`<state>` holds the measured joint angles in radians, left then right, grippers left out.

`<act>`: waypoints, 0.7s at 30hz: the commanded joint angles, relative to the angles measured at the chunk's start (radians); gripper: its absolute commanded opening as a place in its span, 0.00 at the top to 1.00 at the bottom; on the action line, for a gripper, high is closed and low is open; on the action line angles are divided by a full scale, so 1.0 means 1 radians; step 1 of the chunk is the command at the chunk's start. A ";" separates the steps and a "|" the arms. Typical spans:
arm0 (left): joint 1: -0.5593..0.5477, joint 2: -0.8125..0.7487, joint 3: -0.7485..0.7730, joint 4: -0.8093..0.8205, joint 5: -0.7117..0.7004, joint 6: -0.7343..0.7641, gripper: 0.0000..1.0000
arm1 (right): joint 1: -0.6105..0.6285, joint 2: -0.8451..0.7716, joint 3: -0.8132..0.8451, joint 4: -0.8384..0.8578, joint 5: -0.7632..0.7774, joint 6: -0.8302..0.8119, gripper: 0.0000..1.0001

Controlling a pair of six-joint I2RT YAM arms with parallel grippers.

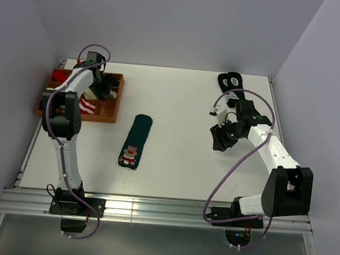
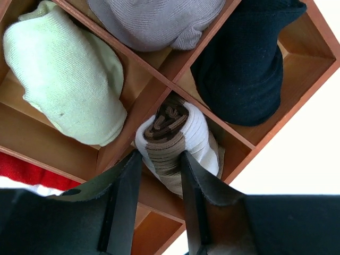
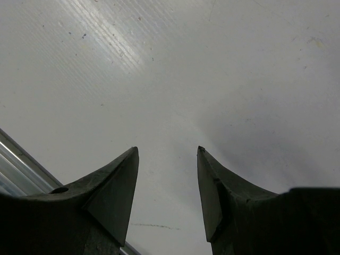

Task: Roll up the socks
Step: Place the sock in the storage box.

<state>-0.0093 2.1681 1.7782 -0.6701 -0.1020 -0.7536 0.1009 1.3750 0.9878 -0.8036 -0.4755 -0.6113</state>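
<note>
Lab test cell: white table (image 1: 179,159), bare walls (image 1: 168,24), aluminium frame rail (image 1: 161,213).

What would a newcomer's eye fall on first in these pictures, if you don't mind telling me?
Probably the rolled brown-and-cream sock, just released by the left claw inside a compartment of the wooden tray at the far left of the table. Next, the dark green bear sock, lying flat and unrolled mid-table. The right claw hangs open over the table's right side.

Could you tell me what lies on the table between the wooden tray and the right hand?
A dark green sock with a bear figure, seen in the top view.
</note>
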 commanded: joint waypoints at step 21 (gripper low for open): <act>-0.050 -0.387 -0.100 0.021 0.033 0.019 0.50 | -0.010 -0.043 0.023 0.043 -0.002 0.036 0.45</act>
<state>-0.0410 1.9388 1.7187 -0.6724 -0.0799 -0.7475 0.0998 1.3735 0.9882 -0.7986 -0.4747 -0.5961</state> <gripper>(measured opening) 0.494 0.553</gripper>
